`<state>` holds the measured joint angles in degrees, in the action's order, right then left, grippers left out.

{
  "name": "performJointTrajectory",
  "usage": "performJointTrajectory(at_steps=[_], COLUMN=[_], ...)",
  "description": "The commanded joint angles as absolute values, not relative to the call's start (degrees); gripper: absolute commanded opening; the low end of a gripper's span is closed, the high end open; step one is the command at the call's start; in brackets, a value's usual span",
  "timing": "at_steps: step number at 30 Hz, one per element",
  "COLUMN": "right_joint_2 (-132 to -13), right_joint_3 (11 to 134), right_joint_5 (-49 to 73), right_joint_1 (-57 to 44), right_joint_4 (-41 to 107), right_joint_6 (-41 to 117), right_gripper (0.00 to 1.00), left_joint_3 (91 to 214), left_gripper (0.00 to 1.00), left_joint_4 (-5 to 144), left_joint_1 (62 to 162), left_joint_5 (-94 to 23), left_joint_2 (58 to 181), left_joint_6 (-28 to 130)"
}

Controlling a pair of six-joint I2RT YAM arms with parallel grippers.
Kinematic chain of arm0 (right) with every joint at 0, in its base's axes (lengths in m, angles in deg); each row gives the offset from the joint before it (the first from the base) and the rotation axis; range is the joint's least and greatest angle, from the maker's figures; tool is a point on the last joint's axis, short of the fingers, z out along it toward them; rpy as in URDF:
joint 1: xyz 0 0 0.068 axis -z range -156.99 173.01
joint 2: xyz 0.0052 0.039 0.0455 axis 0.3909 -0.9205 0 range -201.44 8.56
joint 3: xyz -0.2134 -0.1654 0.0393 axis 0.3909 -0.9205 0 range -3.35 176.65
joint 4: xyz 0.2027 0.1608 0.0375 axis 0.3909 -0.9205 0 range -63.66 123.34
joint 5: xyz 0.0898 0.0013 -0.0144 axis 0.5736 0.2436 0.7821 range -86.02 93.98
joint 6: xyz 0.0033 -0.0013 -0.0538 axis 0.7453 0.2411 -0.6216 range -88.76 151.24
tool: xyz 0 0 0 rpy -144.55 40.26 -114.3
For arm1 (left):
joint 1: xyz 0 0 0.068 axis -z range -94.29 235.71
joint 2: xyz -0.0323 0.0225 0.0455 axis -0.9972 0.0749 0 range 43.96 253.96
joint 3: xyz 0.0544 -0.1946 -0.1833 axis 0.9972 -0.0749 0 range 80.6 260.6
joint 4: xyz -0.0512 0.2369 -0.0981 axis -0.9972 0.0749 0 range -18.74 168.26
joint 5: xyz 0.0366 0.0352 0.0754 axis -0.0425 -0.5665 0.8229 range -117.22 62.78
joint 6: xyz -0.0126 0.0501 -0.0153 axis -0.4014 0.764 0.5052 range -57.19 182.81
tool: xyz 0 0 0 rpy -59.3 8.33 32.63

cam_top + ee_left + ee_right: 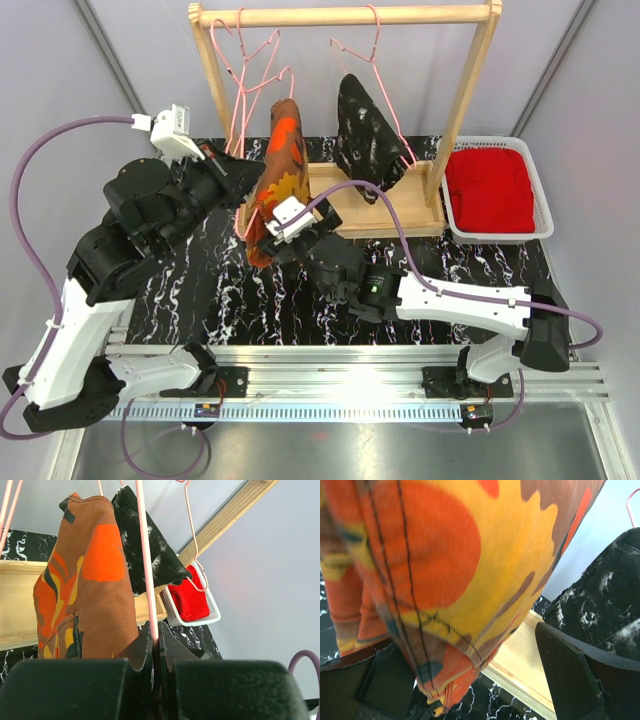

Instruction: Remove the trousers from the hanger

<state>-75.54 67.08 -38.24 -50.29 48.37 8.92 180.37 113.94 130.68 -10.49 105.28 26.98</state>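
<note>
Below the rail (345,15), left gripper (156,645) is clamped on a hanger (146,565); right gripper (470,680) gapes wide around the camo trousers (445,555)

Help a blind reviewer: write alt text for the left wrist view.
The left end effector is shut on a pink hanger wire. Behind it hang camouflage trousers and black speckled trousers; farther right, red trousers lie in a white basket.
</note>
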Motion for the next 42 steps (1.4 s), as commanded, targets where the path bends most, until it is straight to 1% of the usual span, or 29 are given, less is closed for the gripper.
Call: performJointTrajectory(at_steps=[1,5,6,9,10,11,12,14,15,17,18,19,21,23,24,25,28,29,32,38,42], right_joint_2=[-75.7,-76.4,-76.5,-77.8,-78.7,-79.3,-79.7,-81.1,-81.5,-81.9,-81.6,-81.1,-80.2,-78.8,-78.5,-78.0,-77.0,-76.8,-75.9,-72.0,-70.3], right_joint_3=[71.4,72.6,72.7,73.7,74.7,75.4,76.1,78.1,78.6,79.1,78.9,78.5,77.8,77.6,77.8,78.0,78.1,78.2,78.7,81.4,83.7], right_joint_5=[-39.4,-38.1,-38.6,-41.4,-41.5,-41.4,-41.4,-41.5,-41.7,-41.5,-40.9,-40.5,-38.3,-35.3,-34.7,-34.4,-34.3,-34.0,-34.5,-32.6,-31.2], right_joint_1=[-49.4,-49.8,-49.7,-49.8,-49.7,-49.6,-49.6,-49.3,-49.2,-48.5,-48.2,-48.0,-47.9,-47.9,-47.9,-47.9,-47.8,-47.7,-47.3,-42.9,-41.6], right_joint_4=[54.1,58.5,61.5,68.0,68.9,69.5,70.2,70.7,71.6,72.2,72.0,71.8,70.8,68.3,65.8,65.1,63.9,63.3,61.5,54.6,51.5], right_joint_6=[10.6,11.5,10.2,4.4,0.6,0.6,-3.3,-7.8,-11.7,-14.8,-16.9,-17.6,-19.3,-18.9,-18.4,-18.4,-18.3,-18.1,-17.6,-10.5,-10.2], right_gripper=[0.99,0.99,0.99,0.95,0.91,0.89,0.88,0.8,0.73,0.68,0.63,0.6,0.57,0.47,0.39,0.27,0.11,0.04,0.0,0.0,0.0], left_joint_3=[181.5,181.4,181.5,181.6,181.8,182.0,182.4,183.3,183.9,184.3,184.7,184.8,185.2,185.3,185.2,185.2,184.9,184.4,182.0,172.3,166.7], left_gripper=[0.0,0.0,0.0,0.0,0.0,0.0,0.0,0.0,0.0,0.0,0.0,0.0,0.0,0.0,0.0,0.0,0.0,0.0,0.0,0.0,0.0], left_joint_4=[98.9,98.4,98.4,98.4,98.4,98.5,99.1,100.1,100.5,100.9,101.3,101.5,102.1,102.2,102.1,102.2,102.6,102.9,103.8,103.2,102.1], left_joint_1=[131.3,131.5,131.5,131.7,131.7,131.8,131.8,131.8,131.8,131.9,131.9,131.9,131.9,131.9,131.9,131.9,132.0,132.0,132.0,132.0,132.0], left_joint_5=[-9.7,-9.5,-9.4,-9.3,-9.5,-9.6,-9.6,-9.8,-9.8,-9.9,-10.0,-10.1,-10.3,-11.1,-11.3,-11.7,-11.3,-11.2,-10.3,-10.2,-11.0], left_joint_2=[102.9,102.9,103.0,103.1,103.2,103.4,103.6,104.1,104.3,104.5,104.7,104.8,105.1,105.7,105.7,106.0,106.5,106.5,106.1,103.2,101.2], left_joint_6=[25.9,25.5,25.5,25.4,25.5,25.5,25.7,26.2,26.3,26.9,27.0,27.4,27.7,27.8,27.8,27.9,28.4,28.8,30.5,31.7,31.5])
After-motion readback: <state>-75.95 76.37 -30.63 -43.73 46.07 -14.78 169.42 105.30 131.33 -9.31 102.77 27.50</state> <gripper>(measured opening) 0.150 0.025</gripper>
